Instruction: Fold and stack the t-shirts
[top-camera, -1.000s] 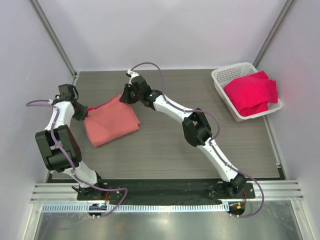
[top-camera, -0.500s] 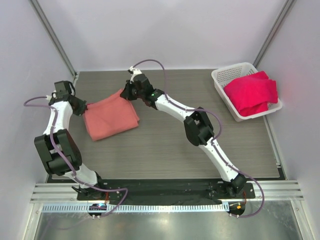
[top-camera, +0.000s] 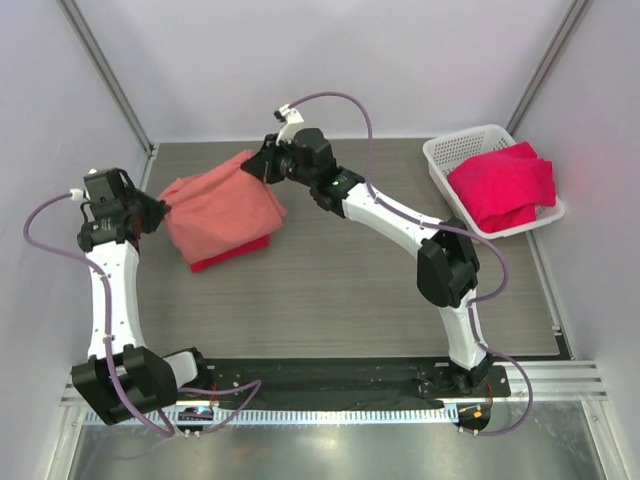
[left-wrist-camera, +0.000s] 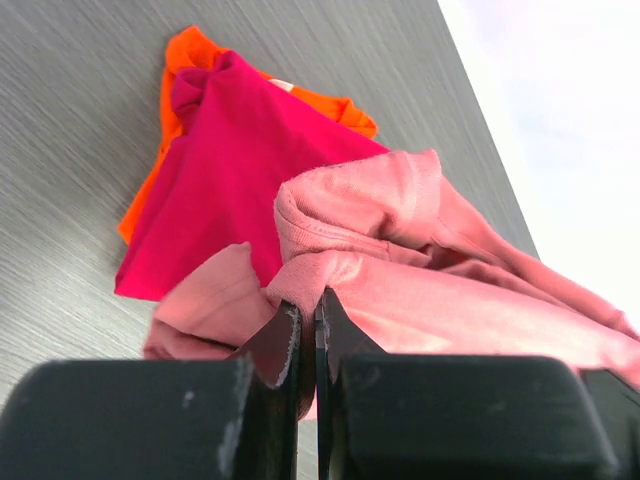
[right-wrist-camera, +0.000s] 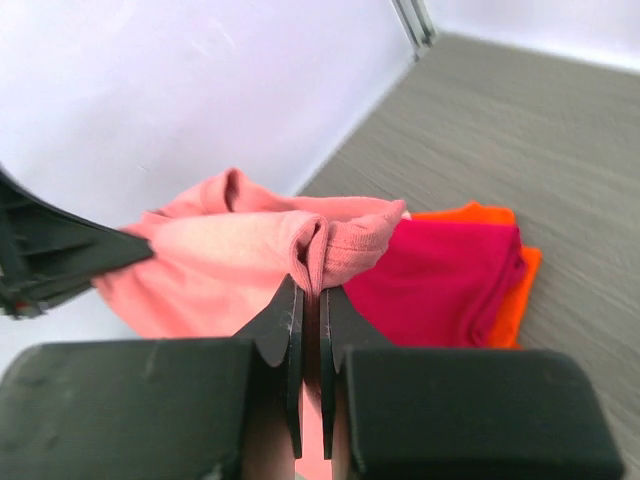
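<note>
Top external view: a grey wood-grain tabletop (top-camera: 330, 300) fills a booth of plain white walls (top-camera: 330, 60). Slanted metal frame posts (top-camera: 105, 70) stand at the back corners, and an aluminium rail (top-camera: 330, 385) runs along the near edge.

At far left, close to the table's left edge, the left gripper (top-camera: 158, 211) has its fingers pinched tight on a hem of the salmon-pink cloth t-shirt (top-camera: 220, 205). The shirt is slung between the two grippers, bunched and sagging. It hangs over a folded crimson-red t-shirt (top-camera: 232, 252), of which only a strip shows past the pink cloth's near edge. Whether the sagging cloth touches the crimson one I cannot tell.

In the left wrist view the crimson t-shirt lies flat on an orange folded cloth (left-wrist-camera: 185, 50), which rests on the wood grain.

At the pink shirt's far right corner, near the back wall, the right gripper (top-camera: 260, 167) is clamped on a seamed edge of the same shirt.

To the right, bare wood grain stretches from the stack to the white plastic mesh basket (top-camera: 440, 160) in the back right corner, just beside the right edge. A bundled crimson-red t-shirt (top-camera: 503, 185) is heaped in the basket above its rim.
</note>
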